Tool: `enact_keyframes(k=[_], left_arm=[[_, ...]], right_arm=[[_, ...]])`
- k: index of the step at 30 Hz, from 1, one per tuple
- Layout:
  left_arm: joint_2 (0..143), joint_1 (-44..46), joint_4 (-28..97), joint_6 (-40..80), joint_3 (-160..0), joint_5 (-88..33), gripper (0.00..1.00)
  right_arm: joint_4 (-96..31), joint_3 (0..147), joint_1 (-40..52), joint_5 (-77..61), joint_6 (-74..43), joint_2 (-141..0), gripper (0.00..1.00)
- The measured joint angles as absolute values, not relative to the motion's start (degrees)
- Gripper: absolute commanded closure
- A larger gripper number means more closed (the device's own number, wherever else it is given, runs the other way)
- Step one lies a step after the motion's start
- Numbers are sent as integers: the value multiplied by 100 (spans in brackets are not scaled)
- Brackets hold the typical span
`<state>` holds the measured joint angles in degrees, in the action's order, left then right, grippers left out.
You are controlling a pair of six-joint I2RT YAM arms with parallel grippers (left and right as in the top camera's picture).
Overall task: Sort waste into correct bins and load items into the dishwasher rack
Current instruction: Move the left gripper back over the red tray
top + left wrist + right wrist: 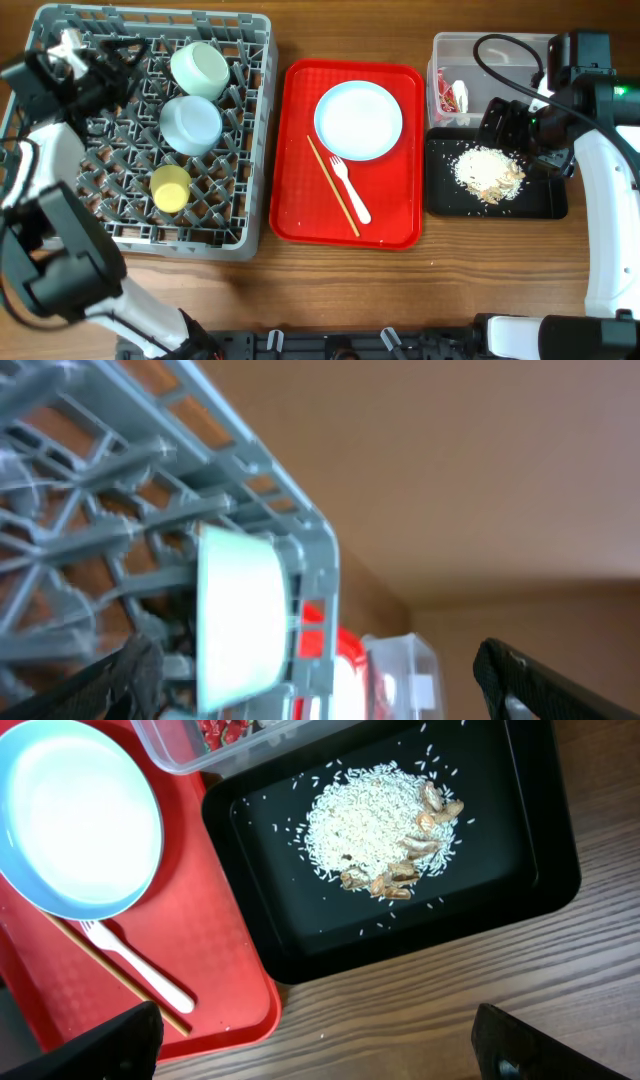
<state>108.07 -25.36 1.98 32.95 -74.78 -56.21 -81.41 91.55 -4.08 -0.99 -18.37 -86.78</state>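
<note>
The grey dishwasher rack (180,243) fills the left side and holds two mint bowls (200,68) (190,124) and a yellow cup (170,187). My left gripper (125,58) hovers open over the rack's far left corner. In its wrist view a bowl (240,615) stands on edge by the rack wall (320,560), and the gripper (315,660) holds nothing. The white plate (358,120), fork (350,190) and chopsticks (332,185) lie on the red tray (300,210). My right gripper (510,130) is open above the black tray (540,200) of food scraps (488,172). The wrapper (455,97) lies in the clear tub (470,40).
In the right wrist view the open gripper (320,1040) frames bare wooden table in front of the black tray (520,890) and the red tray's corner (220,940). The plate (80,820), fork (140,970) and chopsticks (110,970) lie at its left.
</note>
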Motion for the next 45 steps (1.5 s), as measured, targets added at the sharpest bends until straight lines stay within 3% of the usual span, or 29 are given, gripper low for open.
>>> enact_keyframes(k=[11, 20, 27, 34, 45], left_arm=[[8917, -475, 2934, 2193, -7487, -2958, 0], [8753, 1518, 4759, 2104, -7485, -1785, 1], [8827, 2388, 4871, 2344, -7485, -1424, 0], [9282, 2847, 4908, 3527, -7485, -598, 2], [10490, 3218, 4536, 4405, -7485, -285, 15]], right_arm=[[-8165, 9155, -408, -99, -1833, -8678, 0], [-8156, 9155, -408, -99, -1780, -8678, 0], [-8141, 9155, -408, -99, -1752, -8678, 0], [-8143, 9155, -408, -99, -1750, -8678, 1], [-8141, 9155, -408, -99, -1745, -8678, 0]])
